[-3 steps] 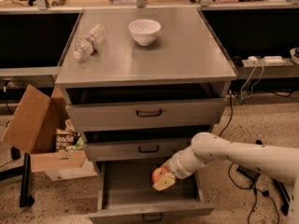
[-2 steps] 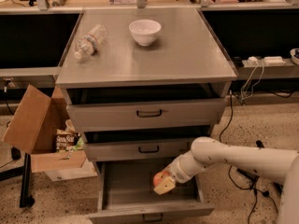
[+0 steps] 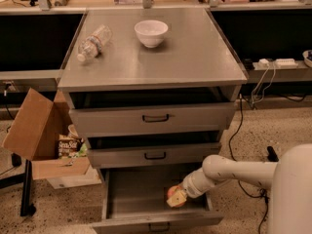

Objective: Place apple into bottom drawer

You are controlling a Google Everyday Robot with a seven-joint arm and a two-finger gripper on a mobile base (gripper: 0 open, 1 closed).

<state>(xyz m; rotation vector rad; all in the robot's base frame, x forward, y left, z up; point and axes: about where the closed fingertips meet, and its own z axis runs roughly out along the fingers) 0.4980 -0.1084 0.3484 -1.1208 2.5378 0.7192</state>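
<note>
The only writing I can pick out from here is on a dark packet (image 3: 68, 145) standing in the open cardboard box (image 3: 29, 130) on the floor left of the cabinet: white lettering that seems to begin "Sea", with the rest too blurred to make out. The bottle (image 3: 92, 43) lying on the table carries a label I cannot read. The gripper (image 3: 176, 198) sits low inside the bottom drawer (image 3: 136, 189), its jaws closed on the apple (image 3: 171, 193), and I see no markings on any of them.
</note>
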